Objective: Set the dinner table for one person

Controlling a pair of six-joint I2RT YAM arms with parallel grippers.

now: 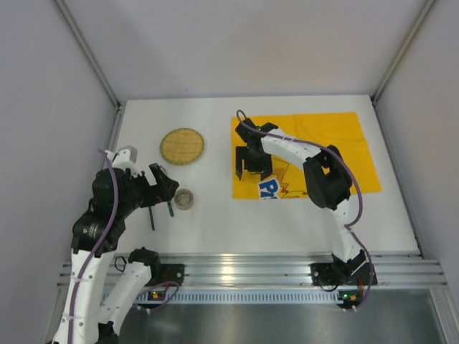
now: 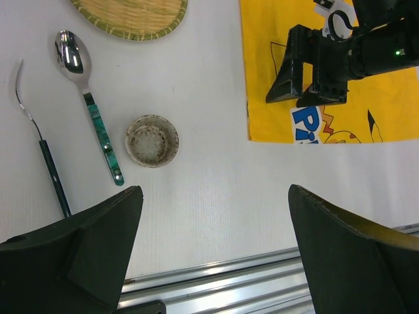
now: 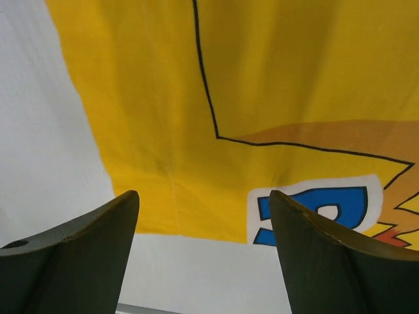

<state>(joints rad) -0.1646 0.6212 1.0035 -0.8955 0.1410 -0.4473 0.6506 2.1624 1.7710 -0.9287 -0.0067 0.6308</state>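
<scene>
While both arms reach forward from the near rail, the white tabletop (image 1: 215, 222) spans the space between the side walls ahead of their bases and carries every item. Left end effector (image 2: 215, 188): fingers wide apart, holding nothing, poised above bare surface near a small round bowl (image 2: 152, 140). Beside the bowl lie a green-handled spoon (image 2: 91, 114) and, further out, a dark-handled fork (image 2: 40, 140), the two apart. A round woven mat (image 1: 181, 145) sits beyond them. Right end effector (image 1: 251, 170): fingers apart and empty, over the left part of a yellow printed cloth (image 1: 330, 136) spread flat on the right half.
</scene>
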